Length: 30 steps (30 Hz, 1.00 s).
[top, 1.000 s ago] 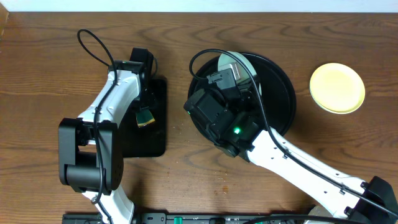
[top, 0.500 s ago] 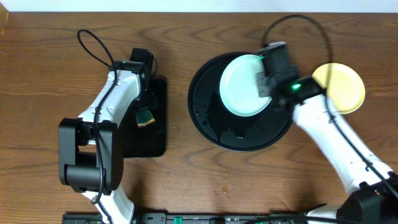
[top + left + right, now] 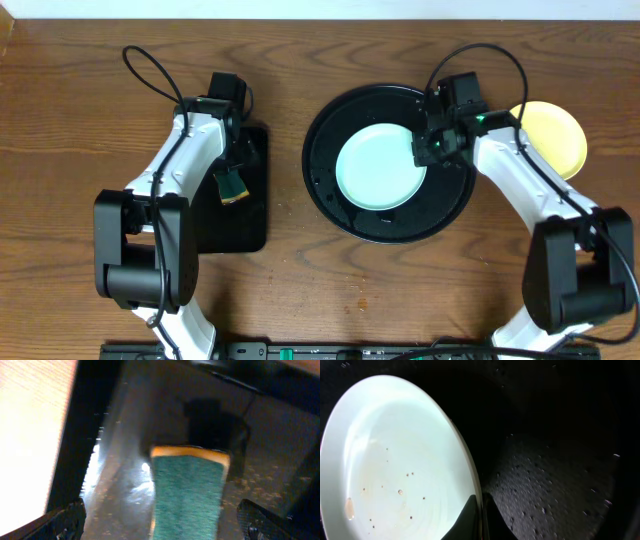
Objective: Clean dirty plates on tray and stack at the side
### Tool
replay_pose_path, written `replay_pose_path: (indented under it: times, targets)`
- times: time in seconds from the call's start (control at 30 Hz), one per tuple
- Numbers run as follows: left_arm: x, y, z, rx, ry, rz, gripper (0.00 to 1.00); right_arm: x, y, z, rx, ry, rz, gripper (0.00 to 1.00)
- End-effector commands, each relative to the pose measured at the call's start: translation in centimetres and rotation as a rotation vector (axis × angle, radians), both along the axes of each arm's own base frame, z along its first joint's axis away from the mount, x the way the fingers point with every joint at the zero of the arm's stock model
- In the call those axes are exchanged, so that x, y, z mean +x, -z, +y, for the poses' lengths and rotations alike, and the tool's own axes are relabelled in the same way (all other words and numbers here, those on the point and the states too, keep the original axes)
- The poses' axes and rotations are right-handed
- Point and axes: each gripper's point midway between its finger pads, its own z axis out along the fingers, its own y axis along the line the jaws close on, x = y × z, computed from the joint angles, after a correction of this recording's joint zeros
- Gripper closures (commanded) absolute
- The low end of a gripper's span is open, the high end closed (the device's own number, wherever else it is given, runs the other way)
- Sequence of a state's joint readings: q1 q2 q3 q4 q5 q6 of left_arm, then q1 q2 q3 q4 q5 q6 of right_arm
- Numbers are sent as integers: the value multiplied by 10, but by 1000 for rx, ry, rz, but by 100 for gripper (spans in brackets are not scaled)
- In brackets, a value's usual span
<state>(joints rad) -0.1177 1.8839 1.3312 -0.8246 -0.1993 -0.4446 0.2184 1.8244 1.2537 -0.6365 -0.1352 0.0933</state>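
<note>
One pale mint-blue plate [image 3: 378, 167] sits in the round black tray [image 3: 455, 195]; in the right wrist view the plate [image 3: 395, 465] shows brown specks and a small smear. My right gripper [image 3: 428, 150] is shut on its right rim [image 3: 480, 515]. A pale yellow plate [image 3: 560, 130] lies on the table right of the tray, partly hidden by my right arm. No second mint plate shows. My left gripper [image 3: 238, 170] hangs open over a green and yellow sponge [image 3: 187, 492], its fingers [image 3: 162, 522] wide on either side of it.
The sponge [image 3: 235, 186] lies on a smaller rectangular black tray [image 3: 225, 230] left of the round tray. The round tray's floor [image 3: 560, 475] is wet with droplets. Cables loop above both arms.
My right arm swung from the tray's left side to its right side and stayed shut on the plate's rim. The mint plate shifted down and left towards the tray's middle. The left arm stayed still.
</note>
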Motion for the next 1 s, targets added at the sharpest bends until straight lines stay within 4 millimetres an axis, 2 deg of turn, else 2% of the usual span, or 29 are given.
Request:
replay_pose_path:
  times: [0.0, 0.13, 0.3, 0.47, 0.5, 0.57, 0.7, 0.77, 0.83, 0.9, 0.97]
  targets:
    - [-6, 3, -23, -148, 14, 25, 5, -2, 16, 7, 13, -37, 31, 99]
    - [-20, 6, -24, -158, 4, 80, 16, -4, 28, 6, 8, -37, 61, 99]
    - [-38, 31, -16, -115, -1, 114, 16, -3, 29, 7, 8, -37, 60, 99]
    - [-45, 47, -7, -69, -4, 103, 17, -3, 29, 7, 8, -37, 61, 99]
    - [-45, 49, -5, -59, -4, 98, 22, -3, 29, 7, 8, -37, 61, 99]
    - [-45, 50, -2, -39, -5, 94, 39, -4, 29, 7, 8, -37, 62, 99]
    - [-43, 47, 0, -28, 18, 94, 45, -4, 29, 7, 7, -37, 64, 99]
    - [-42, 44, 1, -23, 46, 102, 51, -4, 29, 7, 7, -37, 64, 99]
    - [-43, 42, 4, -19, 41, 104, 51, -4, 29, 7, 7, -37, 64, 99]
    - [-44, 42, 5, -18, 39, 110, 63, -4, 29, 7, 7, -37, 64, 99]
    - [-45, 42, 5, -17, 39, 113, 70, -4, 29, 7, 7, -37, 64, 99]
